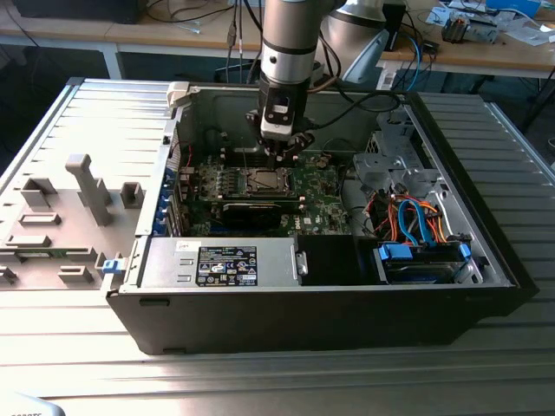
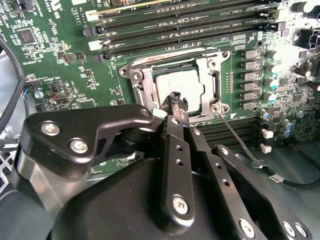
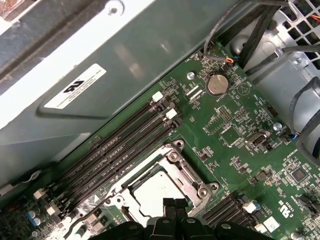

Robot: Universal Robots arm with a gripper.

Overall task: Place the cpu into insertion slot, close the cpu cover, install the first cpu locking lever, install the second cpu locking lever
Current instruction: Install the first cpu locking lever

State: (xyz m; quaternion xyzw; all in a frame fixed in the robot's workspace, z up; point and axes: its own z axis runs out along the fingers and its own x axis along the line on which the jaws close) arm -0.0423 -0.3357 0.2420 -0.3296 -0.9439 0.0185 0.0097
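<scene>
The cpu point(image 2: 182, 82) lies flat in the insertion slot point(image 1: 264, 181), its pale metal top showing through the window of the cpu cover point(image 2: 142, 82). The cover lies down over it, and in the first wrist view the cpu point(image 3: 152, 187) is framed by the cover point(image 3: 189, 172) as well. A thin wire locking lever point(image 2: 240, 140) runs out from one socket corner, slanting away over the board. My gripper point(image 2: 175, 97) hangs just above the socket's edge with its fingers together and nothing between them; in the exterior view my gripper point(image 1: 283, 152) sits just behind the socket.
The green motherboard point(image 1: 316, 186) lies inside an open computer case point(image 1: 347, 312). Memory slots point(image 3: 120, 150) run beside the socket. A power supply point(image 1: 221, 264), a drive cage point(image 1: 403, 147) and coloured cables point(image 1: 408, 221) crowd the case. A grey side panel point(image 1: 78, 204) lies at the exterior view's left.
</scene>
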